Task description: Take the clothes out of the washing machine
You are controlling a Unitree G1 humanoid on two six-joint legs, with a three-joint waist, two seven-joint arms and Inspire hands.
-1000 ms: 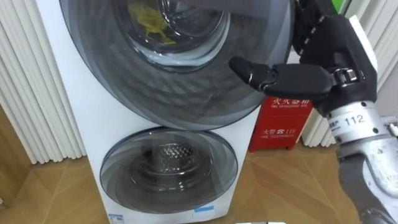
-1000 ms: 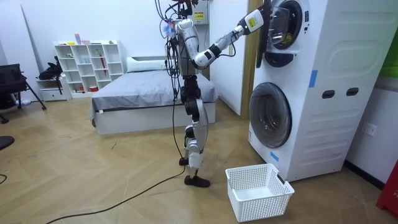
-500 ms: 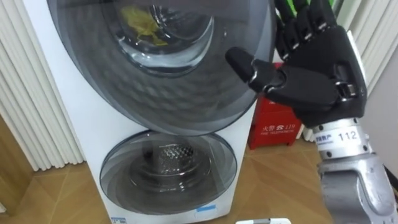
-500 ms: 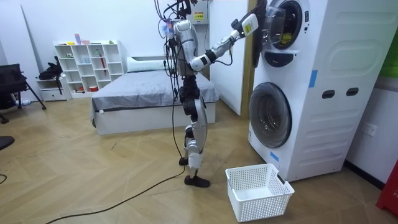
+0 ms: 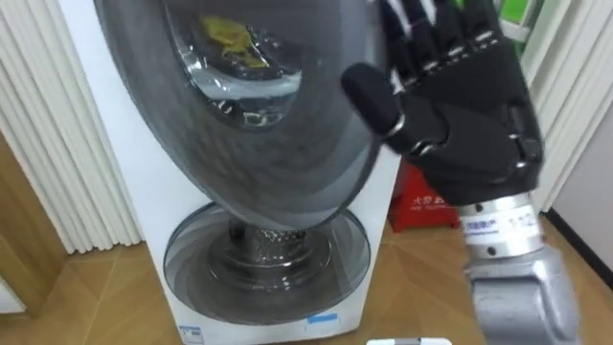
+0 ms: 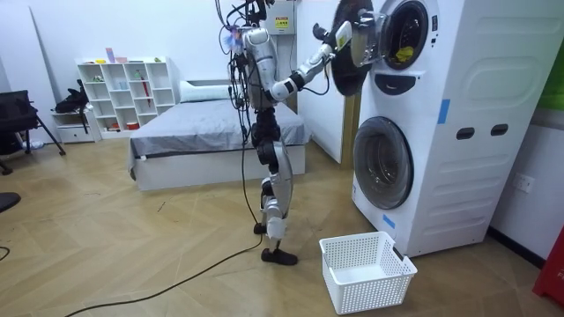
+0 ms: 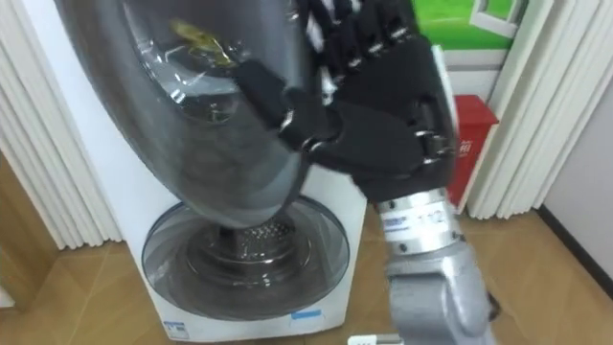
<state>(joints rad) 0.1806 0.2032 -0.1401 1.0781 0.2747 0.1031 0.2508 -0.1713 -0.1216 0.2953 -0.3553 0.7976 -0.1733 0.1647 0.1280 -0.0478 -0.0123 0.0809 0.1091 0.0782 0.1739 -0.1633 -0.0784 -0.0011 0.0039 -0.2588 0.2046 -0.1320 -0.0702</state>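
White stacked washing machine (image 6: 458,132); the robot stands on the wood floor in front of it, right arm raised. Upper door (image 5: 259,144): round, dark smoked glass, swung partly outward. Lower door (image 5: 268,259): closed, metal drum visible through it. White lattice basket (image 6: 370,286): on the floor near the machine's base. Right hand (image 5: 469,125), black: thumb (image 5: 369,86) across the upper door's front, fingers (image 5: 436,43) behind its right rim, hand open, rim not clamped. Yellow cloth (image 5: 230,34): one crumpled piece inside the upper drum, far behind the door glass, apart from the hand.
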